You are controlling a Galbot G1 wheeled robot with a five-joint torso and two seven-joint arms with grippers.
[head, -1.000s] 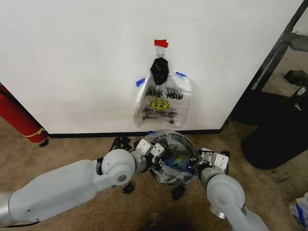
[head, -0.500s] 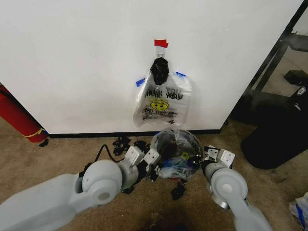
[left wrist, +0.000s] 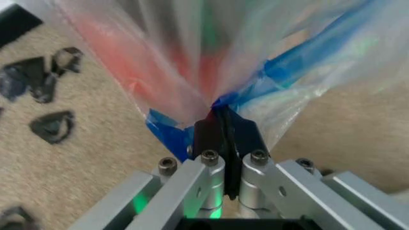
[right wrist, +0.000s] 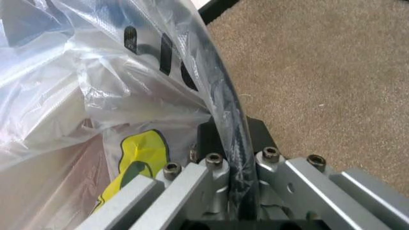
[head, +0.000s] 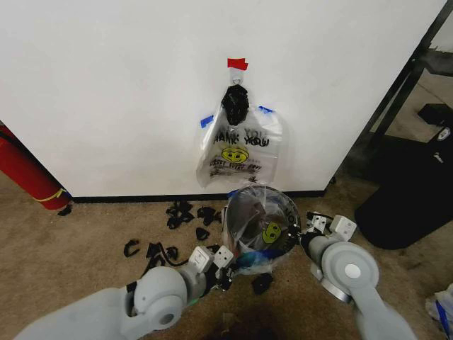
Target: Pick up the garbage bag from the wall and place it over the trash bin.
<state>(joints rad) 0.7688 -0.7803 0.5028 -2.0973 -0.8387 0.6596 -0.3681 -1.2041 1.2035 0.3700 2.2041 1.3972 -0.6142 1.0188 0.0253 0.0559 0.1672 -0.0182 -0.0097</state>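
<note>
Gripping the garbage bag (head: 258,234) from both sides, we hold it draped over the trash bin (head: 260,225) on the brown carpet (head: 85,227). Our left tool (head: 225,268), low at the bin's near-left side, has its fingers (left wrist: 217,134) pressed together on a gathered fold of the bag's blue trim. Our right tool (head: 306,239), at the bin's right edge, is clamped on the plastic where it crosses the bin's dark rim; its fingers (right wrist: 206,139) pinch film and rim together, the yellow smiley print just beside them. The see-through bag lines the bin's mouth, with the smiley facing up inside. Small black scraps (head: 185,212) lie scattered on the carpet to the left. Farther back, a bunch of bags (head: 239,150) hangs under a black clip (head: 235,103) and red tape (head: 237,64) on the wall (head: 106,92).
</note>
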